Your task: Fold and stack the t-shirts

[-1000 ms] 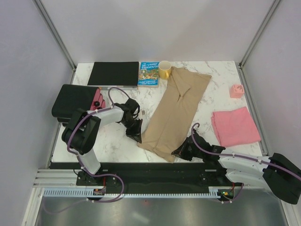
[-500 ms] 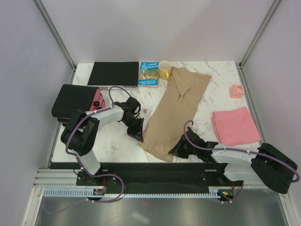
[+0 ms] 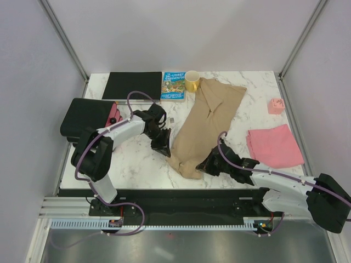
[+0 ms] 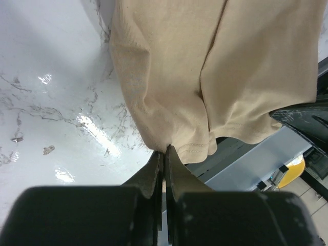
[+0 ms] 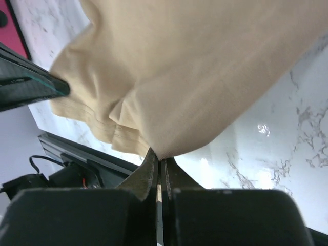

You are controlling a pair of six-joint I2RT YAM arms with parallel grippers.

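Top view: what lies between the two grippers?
Only the tan shirt: its bunched near hem spans from the left gripper to the right gripper, both pinching it. Clear in the top view.

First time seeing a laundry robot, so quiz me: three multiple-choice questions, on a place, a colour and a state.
1. Where is the yellow mug? A) far edge, between the book and the tan shirt; B) near edge; C) right edge.
2. What colour is the folded shirt on the right? A) blue; B) pink; C) green.
3. How are the left pincer and right pincer? A) both open; B) both shut on the tan shirt; C) one open.
Answers: 1A, it stands beside the book; 2B, plainly pink; 3B, wrist views show cloth pinched.
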